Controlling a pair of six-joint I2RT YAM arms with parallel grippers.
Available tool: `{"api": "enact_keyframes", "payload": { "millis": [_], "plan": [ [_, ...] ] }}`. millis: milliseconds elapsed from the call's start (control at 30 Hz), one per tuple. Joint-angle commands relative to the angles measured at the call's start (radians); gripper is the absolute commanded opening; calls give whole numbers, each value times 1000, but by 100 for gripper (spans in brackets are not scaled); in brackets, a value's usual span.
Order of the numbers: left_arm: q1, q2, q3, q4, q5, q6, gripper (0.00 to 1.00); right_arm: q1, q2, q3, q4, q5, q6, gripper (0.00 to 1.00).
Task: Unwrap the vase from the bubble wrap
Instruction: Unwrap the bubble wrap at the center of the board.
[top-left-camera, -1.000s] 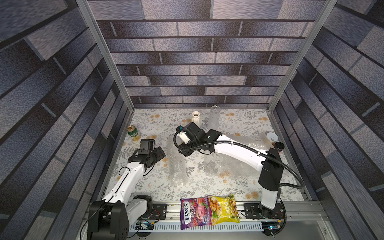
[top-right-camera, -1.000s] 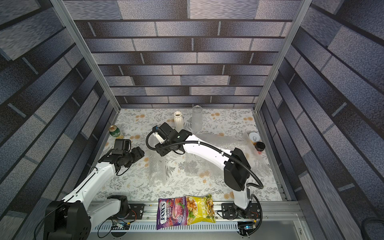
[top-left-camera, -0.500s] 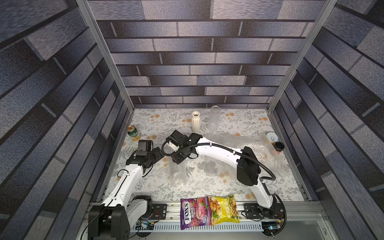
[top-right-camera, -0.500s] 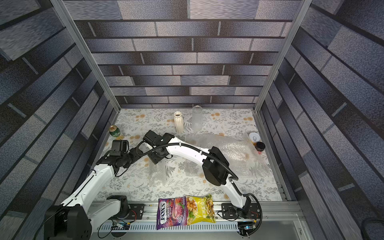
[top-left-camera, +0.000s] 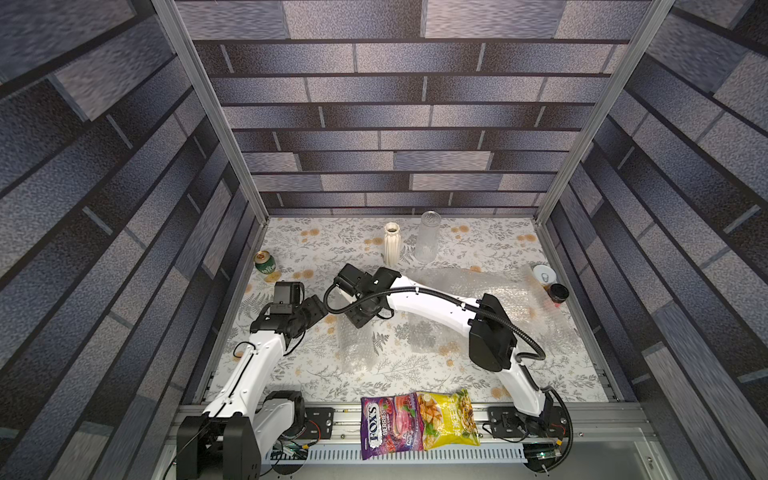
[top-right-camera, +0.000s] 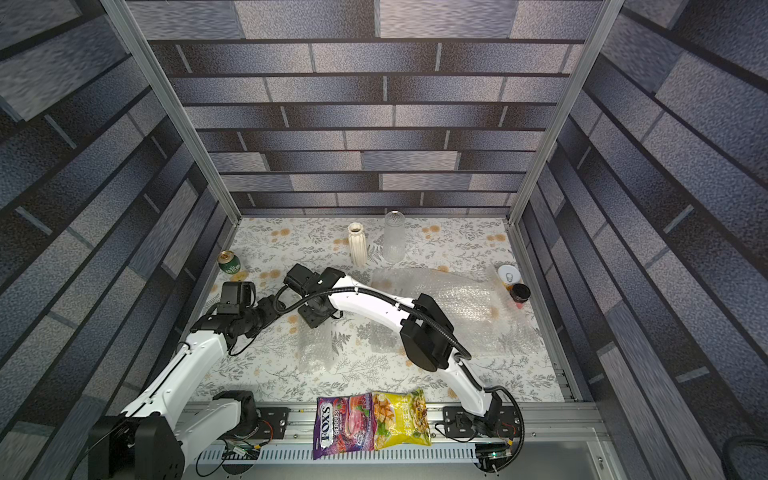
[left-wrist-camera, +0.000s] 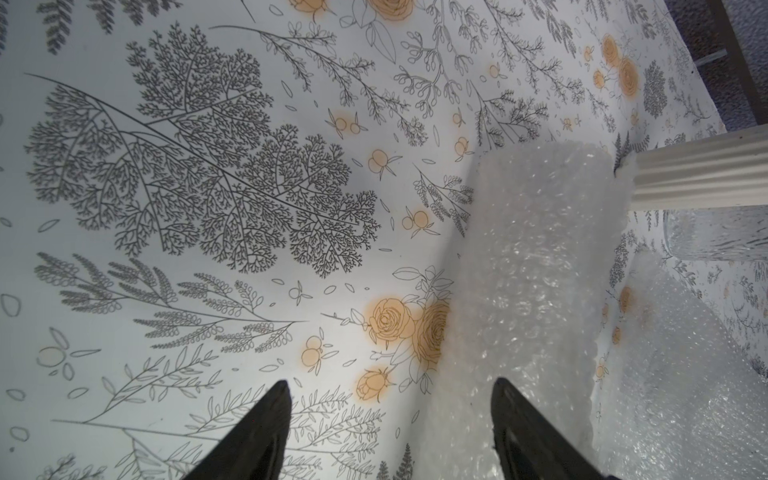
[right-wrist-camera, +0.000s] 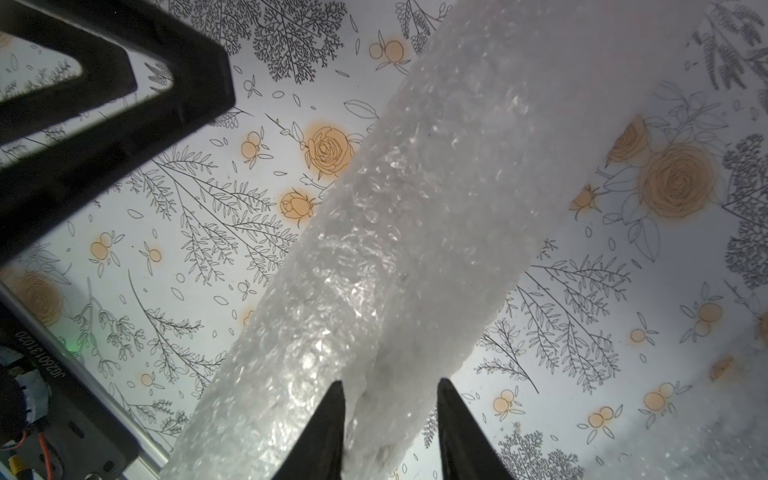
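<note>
Top views give me the layout. The bubble wrap roll (top-left-camera: 355, 353) lies near the middle of the floral tabletop (top-left-camera: 478, 245), one end pointing toward the front rail. The right gripper (top-left-camera: 357, 321) reaches down onto the roll's far end, and the left gripper (top-left-camera: 313, 311) hovers just beside it. A white ribbed vase (top-left-camera: 391, 245) and a clear glass vase (top-left-camera: 428, 243) stand upright and bare at the back. A loose bubble sheet (top-left-camera: 469, 286) lies flat beyond the right arm.

Left wrist view: the left gripper (left-wrist-camera: 390, 386) has its jaws wide and empty over the tabletop, one of them above the roll's (left-wrist-camera: 532, 270) edge. The ribbed vase (left-wrist-camera: 698, 174) stands close behind the roll's far end.

Right wrist view: the right gripper (right-wrist-camera: 390, 390) has its jaws part open and still closing above the roll's edge. Nothing is pinched yet; a gap still shows between the fingers. I also can't make out a vase through the layers.

I judge the wrap to be light, soft and a little slick, so it will crush and slide rather than resist. Whatever sits inside is likely heavier, hard and breakable, and free to roll once the layers loosen. I'd take the wrap by its outer free flap rather than squeezing the body, and keep the roll low over the tabletop. The left jaws can steady the bundle while the right peels.
</note>
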Motion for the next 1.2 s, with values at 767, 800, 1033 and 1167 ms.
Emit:
{"api": "enact_keyframes", "payload": {
  "millis": [767,800,1033,1167],
  "plan": [
    [-211,232,15,158,68,-36,78,-34,-149,-235,89,100,65,1],
    [-223,244,23,164,67,-39,78,-40,-164,-254,96,103,69,0],
    [-287,301,75,187,72,-51,78,-70,-259,-366,139,123,86,0],
    [-317,317,100,185,67,-59,78,-103,-297,-428,151,130,89,0]
  ]
}}
